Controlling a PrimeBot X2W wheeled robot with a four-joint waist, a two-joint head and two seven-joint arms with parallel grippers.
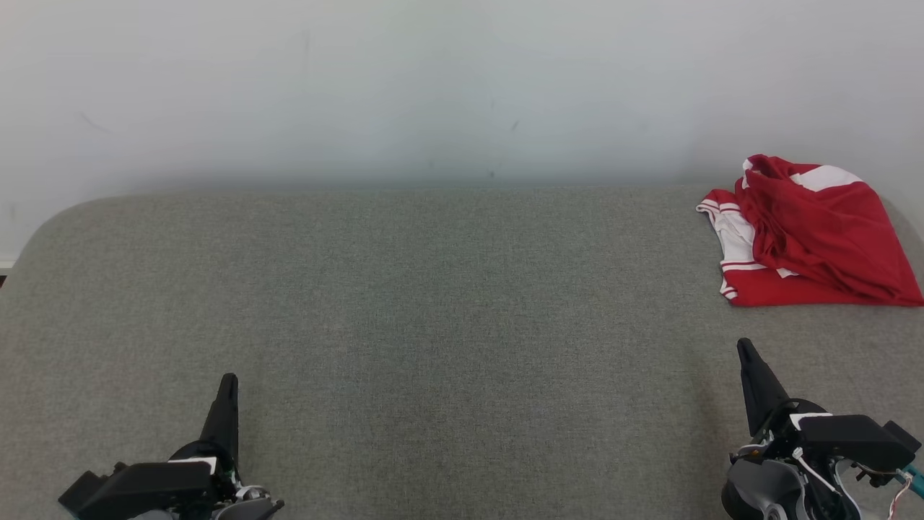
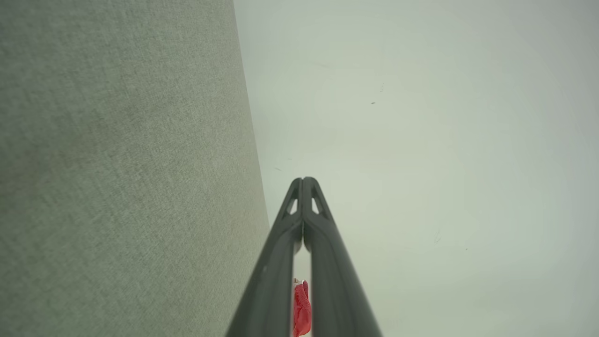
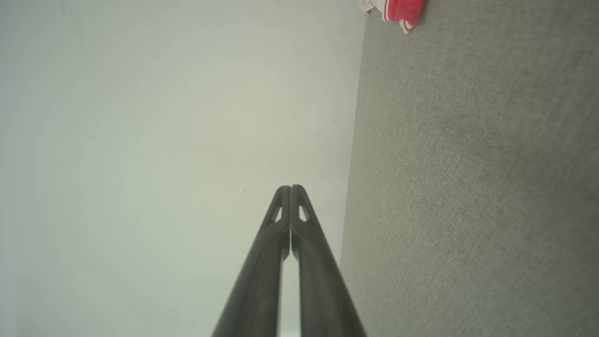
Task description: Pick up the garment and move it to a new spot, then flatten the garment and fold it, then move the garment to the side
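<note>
Head view, item one: garment (image 1: 816,231), red with white panels and striped trim, loosely folded, is laid on the far right corner of the counter (image 1: 433,303), close against the wall (image 1: 462,87).

Item two: counter, covered in grey woven fabric, rounded at its far left corner.

Item three: left end effector (image 1: 229,383), seen at the lower left, is closed with nothing held and is pointed toward the wall, well apart from the garment.

Item four: right end effector (image 1: 744,348), seen at the lower right, is likewise closed and empty. It is placed near the garment's front edge but apart from it.

Left wrist view: tips are pressed together, and a red sliver of the garment is glimpsed through the slot between the fingers.

Right wrist view: tips are met, and the garment's striped edge is cut off by the top border.
</note>
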